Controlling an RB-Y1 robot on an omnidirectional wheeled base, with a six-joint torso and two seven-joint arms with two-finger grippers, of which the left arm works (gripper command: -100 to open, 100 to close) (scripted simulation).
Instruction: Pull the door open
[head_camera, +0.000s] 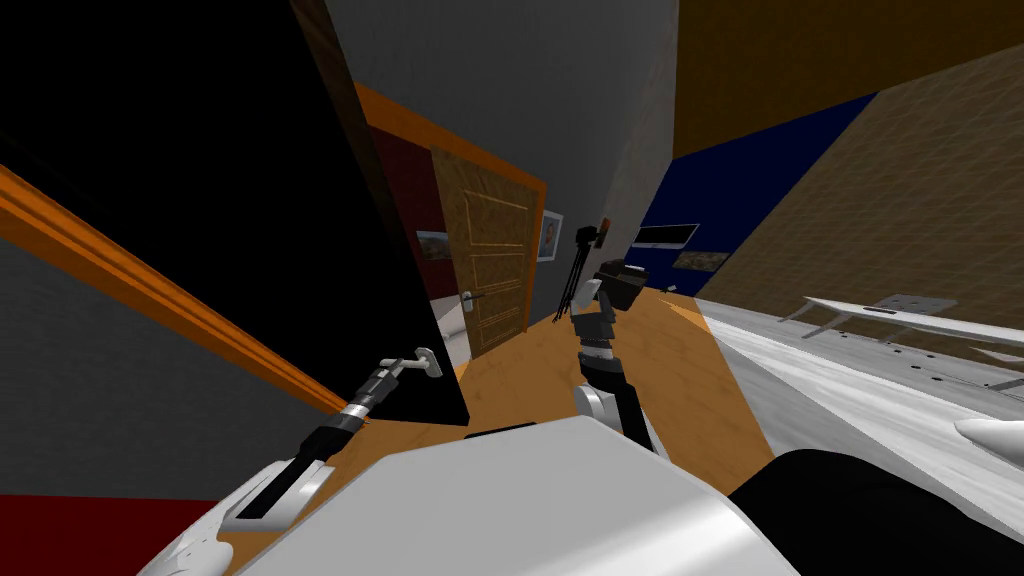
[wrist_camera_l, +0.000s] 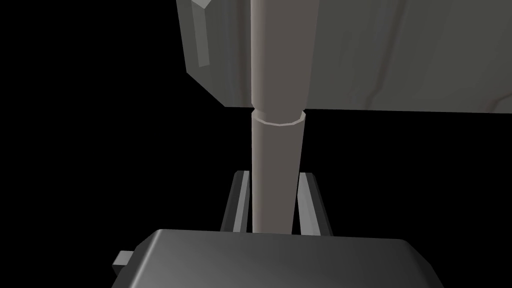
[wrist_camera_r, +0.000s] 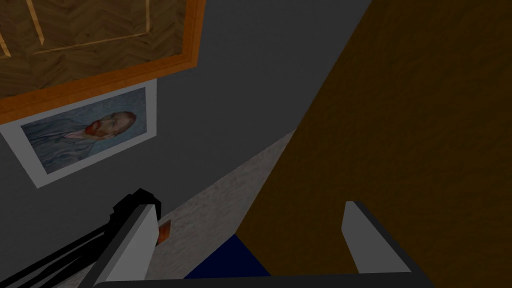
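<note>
The door handle, light grey with a round bar, sits lower centre-left against a black area.

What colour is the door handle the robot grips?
Plain grey; the handle shows best in the left wrist view.

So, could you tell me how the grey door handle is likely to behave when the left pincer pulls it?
The handle looks like a stiff, straight bar, so it probably won't flex. Its smooth round surface might let the left pincer, shut on both sides, slide along it. It joins a grey block, so it likely stays fixed rather than coming loose.
</note>
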